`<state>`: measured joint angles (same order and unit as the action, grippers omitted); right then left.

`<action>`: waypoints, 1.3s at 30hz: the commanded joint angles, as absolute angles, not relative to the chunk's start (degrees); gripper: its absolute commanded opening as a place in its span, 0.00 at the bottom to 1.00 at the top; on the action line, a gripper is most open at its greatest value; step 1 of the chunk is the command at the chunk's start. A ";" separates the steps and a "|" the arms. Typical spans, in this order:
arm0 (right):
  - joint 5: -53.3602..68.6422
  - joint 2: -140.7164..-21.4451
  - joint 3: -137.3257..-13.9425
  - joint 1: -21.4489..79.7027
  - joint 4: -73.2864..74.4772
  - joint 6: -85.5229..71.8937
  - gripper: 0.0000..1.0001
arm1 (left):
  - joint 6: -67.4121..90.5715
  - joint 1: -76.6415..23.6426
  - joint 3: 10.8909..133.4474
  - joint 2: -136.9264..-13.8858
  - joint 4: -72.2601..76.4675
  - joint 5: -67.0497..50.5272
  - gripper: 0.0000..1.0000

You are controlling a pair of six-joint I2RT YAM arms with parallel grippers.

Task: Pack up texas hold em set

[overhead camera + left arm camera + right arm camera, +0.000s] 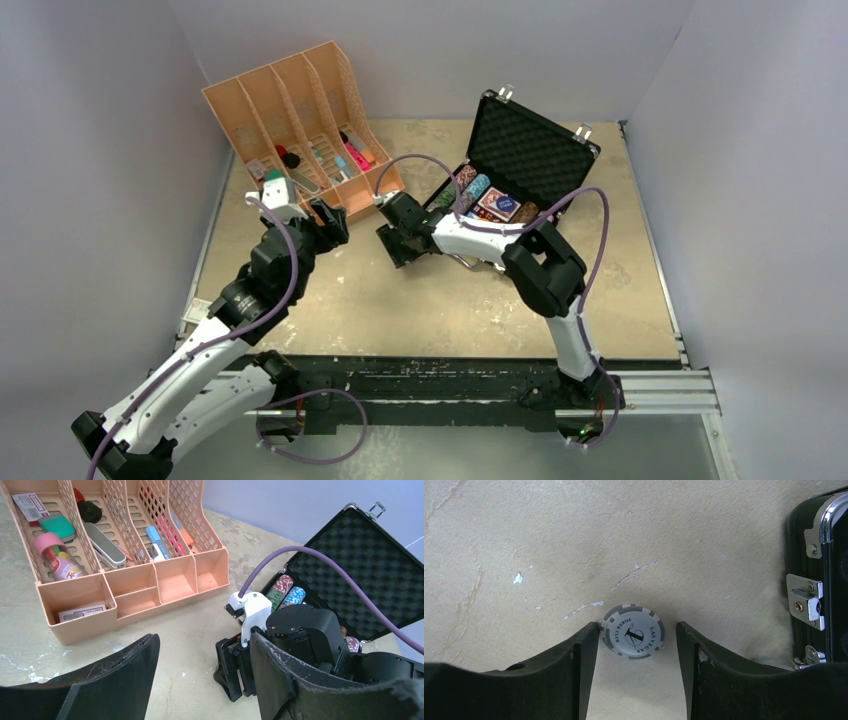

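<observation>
The black briefcase stands open at the back right, its foam-lined lid upright. Rows of striped poker chips and a card deck lie in its base. One white-and-grey poker chip lies flat on the table just left of the case. My right gripper is open and points down over it. The chip sits between the fingertips, close against the left one, with a gap to the right one. My left gripper is open and holds nothing, hovering just left of the right gripper.
An orange slotted organiser with pens, tape and small items stands at the back left, right behind my left gripper. The case's front wall with its silver latch is close to the right of the loose chip. Grey walls enclose the table.
</observation>
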<state>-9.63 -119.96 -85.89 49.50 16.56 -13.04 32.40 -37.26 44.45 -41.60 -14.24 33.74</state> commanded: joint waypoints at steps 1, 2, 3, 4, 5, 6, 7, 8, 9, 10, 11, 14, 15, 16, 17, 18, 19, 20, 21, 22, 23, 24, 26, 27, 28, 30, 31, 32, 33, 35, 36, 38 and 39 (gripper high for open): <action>-11.25 -121.97 -87.67 49.66 18.61 -12.96 0.60 | 33.00 -37.10 44.20 -41.08 -11.69 34.12 0.66; -11.25 -122.18 -87.73 49.66 18.73 -12.93 0.58 | 33.04 -37.17 44.21 -41.02 -11.69 34.14 0.66; -11.29 -122.50 -87.78 49.66 18.93 -13.09 0.56 | 33.05 -37.17 44.21 -41.06 -11.69 34.15 0.66; -11.40 -122.76 -87.80 49.66 19.24 -13.19 0.54 | 33.05 -37.14 44.21 -41.04 -11.68 34.11 0.66; -11.61 -123.05 -88.01 49.66 19.51 -13.32 0.49 | 33.05 -37.17 44.21 -41.04 -11.69 34.10 0.66; -11.64 -123.25 -88.17 49.66 19.92 -13.55 0.44 | 33.04 -37.14 44.21 -41.00 -11.69 34.10 0.66; -11.50 -123.41 -88.25 49.66 20.28 -13.78 0.37 | 33.02 -37.10 44.21 -40.98 -11.69 34.10 0.66; -11.14 -123.42 -88.24 49.66 20.47 -14.02 0.31 | 33.09 -37.09 44.21 -40.95 -11.76 34.06 0.66; -10.68 -123.14 -88.29 49.66 20.55 -14.34 0.27 | 33.13 -37.16 44.21 -40.94 -11.77 34.02 0.66; -10.44 -122.77 -88.06 49.66 20.40 -14.56 0.24 | 33.25 -37.18 44.21 -40.93 -11.84 33.94 0.66; -10.38 -122.28 -87.89 49.66 20.18 -14.82 0.22 | 33.40 -37.16 44.13 -40.94 -11.86 33.81 0.66; -10.67 -119.84 -87.38 49.61 19.31 -15.71 0.20 | 34.41 -37.16 43.62 -41.06 -11.87 33.05 0.66; -10.83 -118.79 -87.20 49.65 18.88 -16.13 0.19 | 34.90 -37.11 43.37 -41.25 -11.87 32.70 0.66; -11.08 -117.61 -87.05 49.64 18.54 -16.48 0.20 | 35.57 -37.08 43.05 -41.37 -11.80 32.17 0.66; -11.31 -116.52 -86.92 49.59 18.16 -16.97 0.20 | 36.26 -37.14 42.68 -41.61 -11.78 31.49 0.67; -11.85 -115.31 -86.69 49.57 17.65 -17.50 0.20 | 36.94 -37.13 42.25 -41.82 -11.71 30.75 0.67; -12.20 -113.63 -86.54 49.57 17.33 -18.08 0.20 | 37.72 -37.17 41.70 -42.03 -11.44 29.84 0.67; -12.52 -112.47 -86.39 49.50 17.11 -18.67 0.21 | 38.46 -37.13 40.93 -42.09 -10.91 28.89 0.67; -12.83 -111.25 -86.28 49.49 16.88 -19.41 0.21 | 39.03 -37.16 40.21 -42.16 -10.14 27.73 0.68; -12.99 -110.19 -86.00 49.44 16.68 -20.28 0.21 | 39.74 -37.12 39.23 -42.21 -9.24 26.60 0.68; -12.93 -109.00 -85.73 49.40 16.40 -21.01 0.21 | 40.48 -37.13 38.03 -42.32 -8.40 25.68 0.68; -12.80 -107.82 -85.39 49.27 16.08 -21.79 0.21 | 41.17 -37.13 37.33 -42.52 -7.56 24.67 0.68; -12.68 -105.72 -84.76 48.99 15.61 -24.01 0.21 | 42.40 -37.12 36.34 -43.23 -5.83 22.97 0.68; -12.59 -104.72 -84.54 48.84 15.51 -25.04 0.21 | 42.83 -37.14 36.04 -43.68 -5.13 22.08 0.68; -12.57 -103.60 -84.20 48.60 15.42 -26.20 0.21 | 43.15 -37.14 35.76 -44.38 -4.39 20.83 0.68; -12.02 -101.39 -83.37 48.08 14.96 -28.92 0.21 | 43.60 -37.15 35.32 -45.64 -2.80 18.69 0.69; -11.63 -99.65 -82.80 47.89 14.42 -30.31 0.21 | 43.72 -37.11 35.07 -46.29 -1.90 17.66 0.69; -11.17 -98.38 -82.10 47.57 13.76 -31.88 0.21 | 43.81 -37.15 34.80 -46.81 -0.95 16.54 0.69; -10.71 -97.10 -81.30 47.36 13.05 -33.41 0.22 | 43.91 -37.13 34.44 -47.31 0.14 15.42 0.69; -9.84 -94.59 -79.63 47.05 11.54 -36.29 0.22 | 44.49 -37.13 33.47 -48.09 2.77 13.44 0.69; -9.38 -93.36 -78.88 47.03 10.79 -37.54 0.22 | 44.96 -37.23 32.99 -48.51 4.16 12.70 0.69; -8.31 -91.29 -77.37 46.89 9.52 -40.13 0.22 | 45.75 -37.21 32.46 -49.58 6.50 11.37 0.69; -7.60 -90.36 -76.59 46.85 8.79 -41.38 0.22 | 46.20 -37.21 32.29 -50.16 7.49 10.69 0.69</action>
